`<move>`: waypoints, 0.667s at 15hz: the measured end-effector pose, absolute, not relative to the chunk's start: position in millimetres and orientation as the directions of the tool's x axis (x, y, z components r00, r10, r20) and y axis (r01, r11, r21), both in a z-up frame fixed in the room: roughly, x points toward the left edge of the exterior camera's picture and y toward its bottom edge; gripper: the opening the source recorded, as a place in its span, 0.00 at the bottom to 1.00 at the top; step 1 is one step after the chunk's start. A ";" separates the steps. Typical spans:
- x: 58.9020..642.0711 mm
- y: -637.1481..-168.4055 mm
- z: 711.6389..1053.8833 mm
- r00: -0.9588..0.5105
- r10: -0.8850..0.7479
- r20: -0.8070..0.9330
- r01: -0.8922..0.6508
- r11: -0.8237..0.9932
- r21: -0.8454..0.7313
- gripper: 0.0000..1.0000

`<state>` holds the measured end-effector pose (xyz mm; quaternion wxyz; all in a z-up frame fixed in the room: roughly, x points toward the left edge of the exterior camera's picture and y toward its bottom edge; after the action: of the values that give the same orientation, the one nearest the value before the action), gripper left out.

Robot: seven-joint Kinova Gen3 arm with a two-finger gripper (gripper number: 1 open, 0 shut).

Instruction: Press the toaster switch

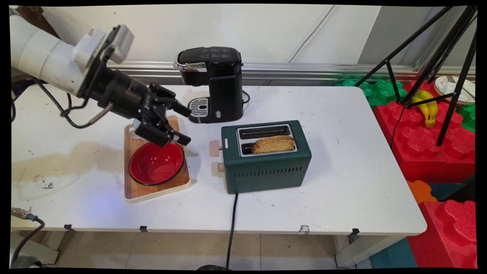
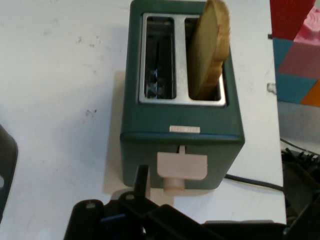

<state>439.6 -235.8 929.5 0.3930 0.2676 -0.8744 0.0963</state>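
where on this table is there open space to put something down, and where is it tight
The widest bare stretch of the table lies right of the green toaster, out to the right edge. A strip runs along the near edge in front of the toaster and wooden board. The stained area left of the board is also bare. It is crowded around the gripper, red bowl and coffee maker.

Bread [image 1: 274, 144] in toaster [image 1: 266, 167] (bowl [image 1: 156, 163] left, on board [image 1: 133, 190]).
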 end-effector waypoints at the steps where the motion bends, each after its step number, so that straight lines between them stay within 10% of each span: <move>1: 439.7 -236.7 925.2 -0.549 -0.396 0.736 -0.546 0.837 0.043 1.00; 10: 433.6 -248.4 899.5 -0.540 -0.415 0.732 -0.567 0.822 0.048 1.00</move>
<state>433.6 -248.4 899.5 0.3878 0.2817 -0.8721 0.0979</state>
